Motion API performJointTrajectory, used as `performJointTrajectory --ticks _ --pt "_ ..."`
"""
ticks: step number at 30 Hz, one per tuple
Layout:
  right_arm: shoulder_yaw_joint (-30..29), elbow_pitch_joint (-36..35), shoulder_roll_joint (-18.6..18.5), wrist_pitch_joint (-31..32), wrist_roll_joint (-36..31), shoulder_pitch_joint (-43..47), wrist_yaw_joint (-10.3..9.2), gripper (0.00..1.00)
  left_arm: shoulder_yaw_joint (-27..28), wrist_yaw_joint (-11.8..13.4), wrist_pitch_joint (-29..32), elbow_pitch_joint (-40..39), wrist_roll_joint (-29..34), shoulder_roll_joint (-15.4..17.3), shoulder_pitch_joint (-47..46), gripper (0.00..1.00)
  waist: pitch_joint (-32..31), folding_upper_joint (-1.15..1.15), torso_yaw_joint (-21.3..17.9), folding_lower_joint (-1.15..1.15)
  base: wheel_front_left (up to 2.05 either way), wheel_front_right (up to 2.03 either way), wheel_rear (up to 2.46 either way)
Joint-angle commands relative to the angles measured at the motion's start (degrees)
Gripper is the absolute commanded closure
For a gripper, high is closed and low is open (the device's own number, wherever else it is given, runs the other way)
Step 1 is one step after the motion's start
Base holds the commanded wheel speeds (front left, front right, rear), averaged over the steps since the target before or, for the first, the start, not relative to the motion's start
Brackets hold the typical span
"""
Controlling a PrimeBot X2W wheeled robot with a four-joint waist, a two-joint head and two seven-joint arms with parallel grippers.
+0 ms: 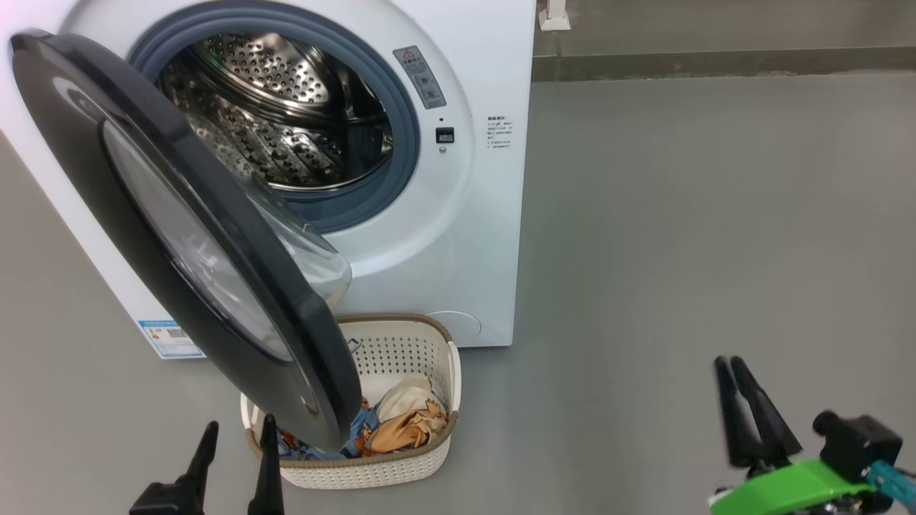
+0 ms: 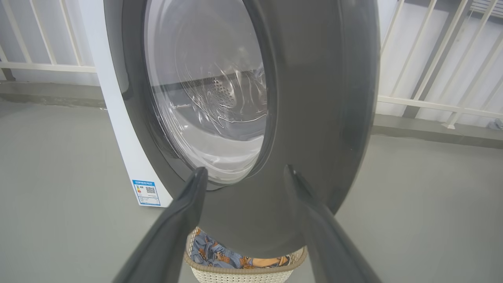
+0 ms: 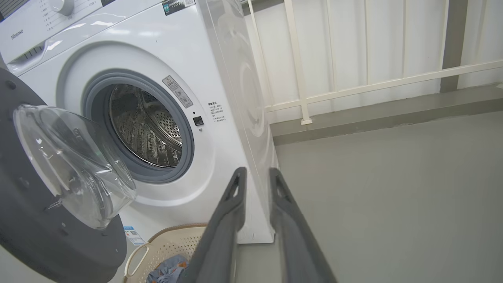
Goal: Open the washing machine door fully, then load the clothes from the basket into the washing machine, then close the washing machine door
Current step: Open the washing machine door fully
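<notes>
Left pincer (image 1: 240, 423) gapes wide and empty, just short of the outer face of the washing machine door (image 1: 236, 236), near its lower rim. Right pincer (image 1: 728, 362) is narrow, holding nothing, well apart over bare floor (image 1: 680, 214). Part-open, the door overhangs the basket (image 1: 401, 350) and clothes (image 1: 404, 422) at the front foot of the washing machine (image 1: 494, 214). Likely step: opening fully. That means catching the door's free edge and drawing it leftward, clear of the basket rim. There is ample room on the right.

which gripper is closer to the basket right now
Left. The left gripper is just beside the left end of the basket; the right gripper is well off to its right, over the floor.
</notes>
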Motion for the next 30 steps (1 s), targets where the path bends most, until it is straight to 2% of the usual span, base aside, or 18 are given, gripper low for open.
performJointTrajectory --ticks 1,10,30 --pt "1.27 -1.75 0.24 -0.66 -1.31 0.06 0.17 0.0 1.8 -0.08 -0.52 -1.42 0.58 0.65 -0.85 0.0 -0.12 0.0 0.0 0.0 0.0 0.0 0.0" --pt "-0.1 -3.73 1.82 -0.66 -5.24 1.4 0.17 0.0 1.95 -0.36 -0.53 -0.95 0.84 0.65 -0.62 0.0 -0.14 0.0 -0.03 0.0 0.0 0.0 0.0" --pt "-0.43 -3.17 2.36 -0.66 -4.38 2.05 0.17 0.0 1.46 -0.43 -0.53 -0.75 1.13 0.65 -0.12 0.0 -0.78 0.0 0.29 0.0 0.0 0.0 0.0"
